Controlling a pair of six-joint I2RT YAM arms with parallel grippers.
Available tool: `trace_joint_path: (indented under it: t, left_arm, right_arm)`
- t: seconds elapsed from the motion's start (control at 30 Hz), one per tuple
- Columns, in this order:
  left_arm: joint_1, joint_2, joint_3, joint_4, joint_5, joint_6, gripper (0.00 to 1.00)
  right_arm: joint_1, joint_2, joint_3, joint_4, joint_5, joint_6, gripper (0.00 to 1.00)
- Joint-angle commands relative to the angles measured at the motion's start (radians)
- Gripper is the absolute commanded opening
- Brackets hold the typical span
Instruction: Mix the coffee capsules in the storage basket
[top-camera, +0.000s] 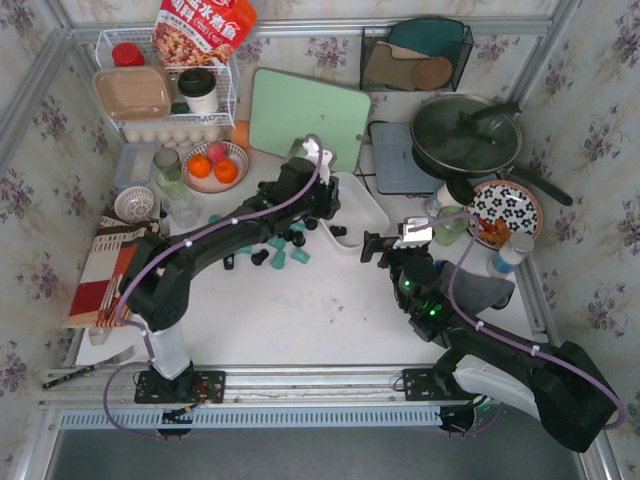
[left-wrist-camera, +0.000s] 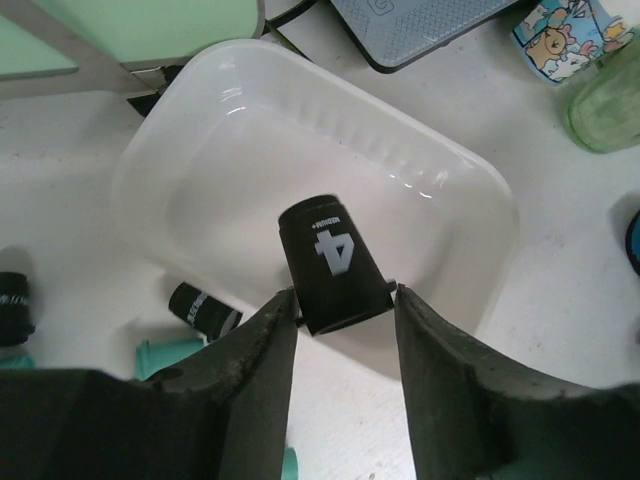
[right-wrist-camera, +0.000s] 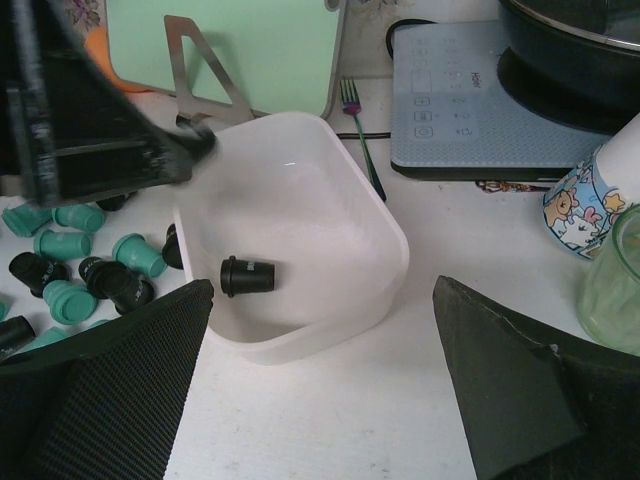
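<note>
The storage basket (top-camera: 365, 205) (left-wrist-camera: 470, 180) (right-wrist-camera: 390, 240) is a white tub at mid-table. One black coffee capsule (right-wrist-camera: 247, 276) (top-camera: 338, 231) lies on its side on the basket floor. In the left wrist view another capsule shows at my fingertips. My left gripper (left-wrist-camera: 345, 300) (top-camera: 322, 215) hangs over the basket's left rim, jaws parted about a capsule's width, a black capsule still between them. Several teal and black capsules (top-camera: 280, 250) (right-wrist-camera: 90, 270) lie loose on the table left of the basket. My right gripper (right-wrist-camera: 322, 290) (top-camera: 372, 245) stands wide open and empty just short of the basket's near wall.
A green cutting board (top-camera: 305, 115) leans behind the basket, with a fork (right-wrist-camera: 360, 140) beside it. An induction hob (top-camera: 405, 160) carrying a lidded pan (top-camera: 465, 135) sits to the right. A patterned cup (right-wrist-camera: 585, 205) and a green glass (right-wrist-camera: 615, 280) stand right of the basket. A fruit bowl (top-camera: 215, 165) is at the left.
</note>
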Motion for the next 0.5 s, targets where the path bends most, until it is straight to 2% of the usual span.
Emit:
trace_joint_path:
  t: [0.0,0.23,0.47]
  left_arm:
    - [-0.007,0.097,0.125,-0.106,-0.032,-0.056,0.52]
    - [-0.007,0.134,0.133,-0.072,-0.053,-0.092,0.69]
    - [-0.009,-0.063,-0.019,0.011,-0.115,-0.076,0.76]
  right_arm:
    - [0.0,-0.003,-0.002,0.016,0.008,0.008,1.0]
    - [0.0,-0.009,-0.002,0.016,0.002,0.011,1.0]
    - [0.0,0.012,0.004,0.019,-0.001,0.008,1.0]
